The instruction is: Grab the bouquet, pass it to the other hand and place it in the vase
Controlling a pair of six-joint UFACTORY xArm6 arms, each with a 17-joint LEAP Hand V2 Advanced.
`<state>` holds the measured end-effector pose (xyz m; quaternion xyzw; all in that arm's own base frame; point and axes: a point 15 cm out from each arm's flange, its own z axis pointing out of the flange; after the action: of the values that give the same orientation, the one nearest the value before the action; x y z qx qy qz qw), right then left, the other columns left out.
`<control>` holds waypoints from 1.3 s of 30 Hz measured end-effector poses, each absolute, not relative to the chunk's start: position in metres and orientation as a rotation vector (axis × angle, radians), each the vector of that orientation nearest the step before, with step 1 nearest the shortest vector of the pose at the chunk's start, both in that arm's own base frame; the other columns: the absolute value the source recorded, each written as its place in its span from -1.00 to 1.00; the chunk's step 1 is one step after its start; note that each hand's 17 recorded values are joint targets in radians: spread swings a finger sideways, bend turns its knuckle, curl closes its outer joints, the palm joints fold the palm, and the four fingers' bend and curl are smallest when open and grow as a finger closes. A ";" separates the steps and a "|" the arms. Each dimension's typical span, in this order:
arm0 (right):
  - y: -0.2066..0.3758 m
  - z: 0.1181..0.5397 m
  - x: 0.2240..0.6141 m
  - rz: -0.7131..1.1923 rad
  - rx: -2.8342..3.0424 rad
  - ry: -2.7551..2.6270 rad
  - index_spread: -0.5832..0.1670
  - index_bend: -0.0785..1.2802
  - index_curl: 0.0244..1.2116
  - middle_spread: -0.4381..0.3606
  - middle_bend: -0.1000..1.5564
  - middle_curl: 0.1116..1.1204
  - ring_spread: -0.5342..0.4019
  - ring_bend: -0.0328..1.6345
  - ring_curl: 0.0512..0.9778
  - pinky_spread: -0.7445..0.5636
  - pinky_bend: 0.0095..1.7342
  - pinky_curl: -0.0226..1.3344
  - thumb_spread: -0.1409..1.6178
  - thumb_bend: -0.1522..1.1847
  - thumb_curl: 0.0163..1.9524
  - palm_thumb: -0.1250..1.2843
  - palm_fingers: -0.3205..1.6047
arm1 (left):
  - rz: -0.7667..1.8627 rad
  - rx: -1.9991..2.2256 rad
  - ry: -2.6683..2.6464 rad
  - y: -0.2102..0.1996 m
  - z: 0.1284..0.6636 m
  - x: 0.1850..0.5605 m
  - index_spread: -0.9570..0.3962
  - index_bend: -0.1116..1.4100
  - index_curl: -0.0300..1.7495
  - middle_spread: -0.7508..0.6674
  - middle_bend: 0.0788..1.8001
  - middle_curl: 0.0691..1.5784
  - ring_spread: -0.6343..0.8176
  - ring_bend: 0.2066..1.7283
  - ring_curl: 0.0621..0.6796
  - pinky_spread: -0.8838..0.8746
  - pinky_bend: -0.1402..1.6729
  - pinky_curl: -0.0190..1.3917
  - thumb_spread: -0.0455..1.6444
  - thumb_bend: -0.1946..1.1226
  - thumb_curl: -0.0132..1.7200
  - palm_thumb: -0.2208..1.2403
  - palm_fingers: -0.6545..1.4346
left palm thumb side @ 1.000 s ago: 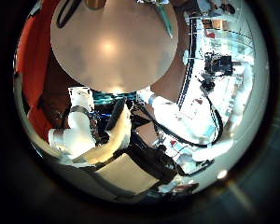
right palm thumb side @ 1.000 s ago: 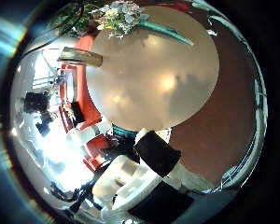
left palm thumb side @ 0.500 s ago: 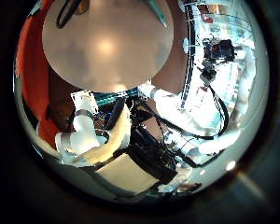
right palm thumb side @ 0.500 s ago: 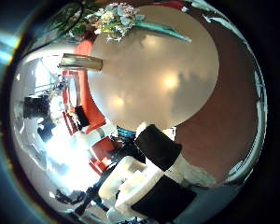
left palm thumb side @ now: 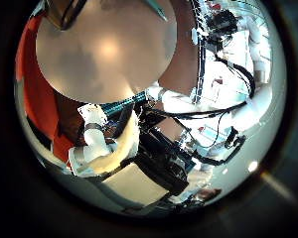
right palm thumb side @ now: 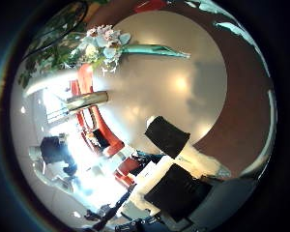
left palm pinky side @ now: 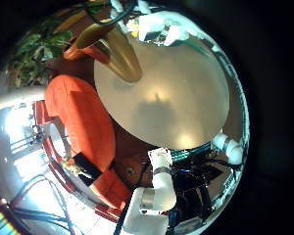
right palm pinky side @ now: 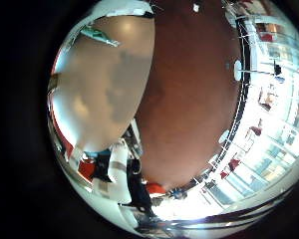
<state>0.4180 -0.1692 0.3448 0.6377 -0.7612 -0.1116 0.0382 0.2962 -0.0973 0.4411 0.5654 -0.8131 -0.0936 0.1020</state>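
The bouquet (right palm thumb side: pixel 102 43) lies on its side on the round table (right palm thumb side: pixel 174 92), pale blooms at one end and its wrapped stems (right palm thumb side: pixel 159 51) pointing across the tabletop. A tall slim vase (left palm pinky side: pixel 116 47) stands at the table's rim; it also shows as the vase (right palm thumb side: pixel 77 103) in the right thumb view. My right hand (right palm thumb side: pixel 169 164) hovers over the table apart from the bouquet, fingers relaxed and holding nothing. My left hand (left palm thumb side: pixel 109 154) is over the table's edge (left palm thumb side: pixel 109 94), fingers loose and empty. Another hand (left palm pinky side: pixel 152 22) shows beyond the vase.
Cushioned seats (left palm pinky side: pixel 83 122) stand round the table on the floor (right palm pinky side: pixel 184 90). Leafy plants (left palm pinky side: pixel 34 49) grow behind the vase. Arm links (left palm thumb side: pixel 204 104) cross beside the left palm.
Both palm views have shifted, so both hands have moved over the table. The bouquet lies where it was, a little nearer to the right palm's middle. Nothing was taken hold of.
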 end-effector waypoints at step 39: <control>-0.108 0.179 0.533 -0.344 2.010 -2.205 -0.12 -0.57 -0.40 0.00 -0.41 -0.44 0.01 -0.01 -0.61 0.48 -0.30 -0.83 0.37 -0.81 -0.66 -0.11 -0.25 | -0.336 1.712 -2.337 -0.111 0.438 0.300 0.42 -0.62 -0.56 0.52 -0.88 -0.68 0.57 -0.64 -0.56 0.56 -0.58 -0.49 0.34 -0.74 -0.62 -0.21 -0.21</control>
<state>0.5333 -0.1084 0.1790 0.6676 -0.7325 -0.1141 0.0689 0.2995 -0.1112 0.4383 0.5834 -0.7963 -0.1143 0.1122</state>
